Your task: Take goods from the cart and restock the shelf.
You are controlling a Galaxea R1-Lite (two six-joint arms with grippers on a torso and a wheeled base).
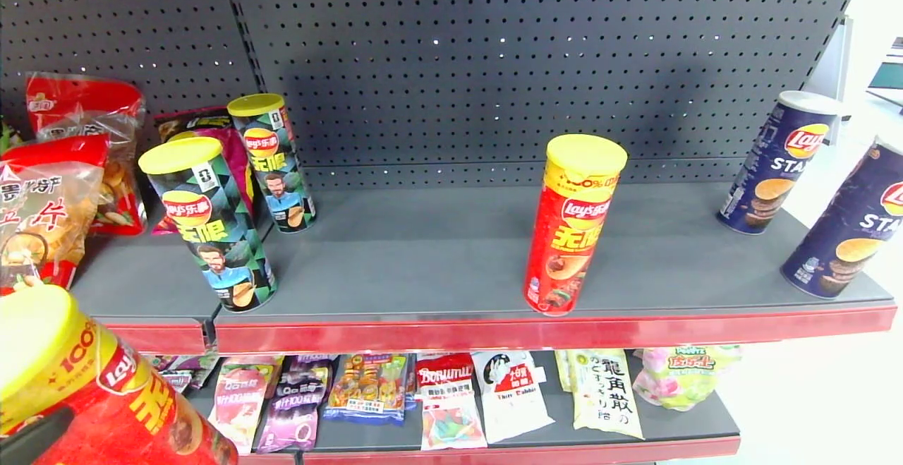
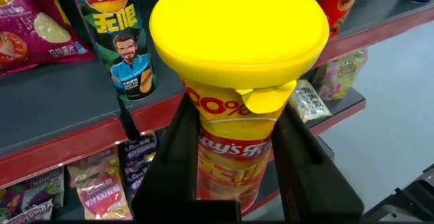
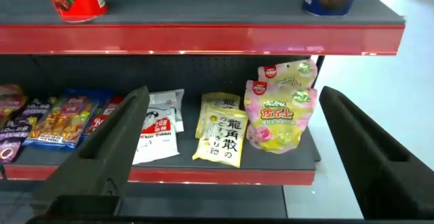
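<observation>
Head view: a red crisp can (image 1: 92, 394) with a yellow lid sits low at the robot's left, in front of and below the upper shelf (image 1: 423, 253), not yet set down. Left wrist view shows the left claw (image 2: 237, 176) closed on that can's body, one black finger on each side just under the lid. The right claw (image 3: 234, 98) hangs wide open with nothing in it, facing the lower shelf's snack packets (image 3: 220, 132).

Restocking looks partly done. A matching red can (image 1: 575, 225) stands upright near the shelf's front edge, two green-and-black cans (image 1: 211, 225) stand to the left and two dark blue cans (image 1: 776, 161) to the right. A wide bare stretch of board lies between them, so the held can has room, and placing it is the step that remains.

All the cans are tall, straight tubes with glossy printed sides and smooth snap-on lids; the held one's lid has a small pull tab. The shelf board is flat matte grey with a shiny red front strip (image 1: 550, 331) and a perforated back panel (image 1: 494, 63). Crinkly clear-and-red bags (image 1: 63, 168) slump at the far left.
</observation>
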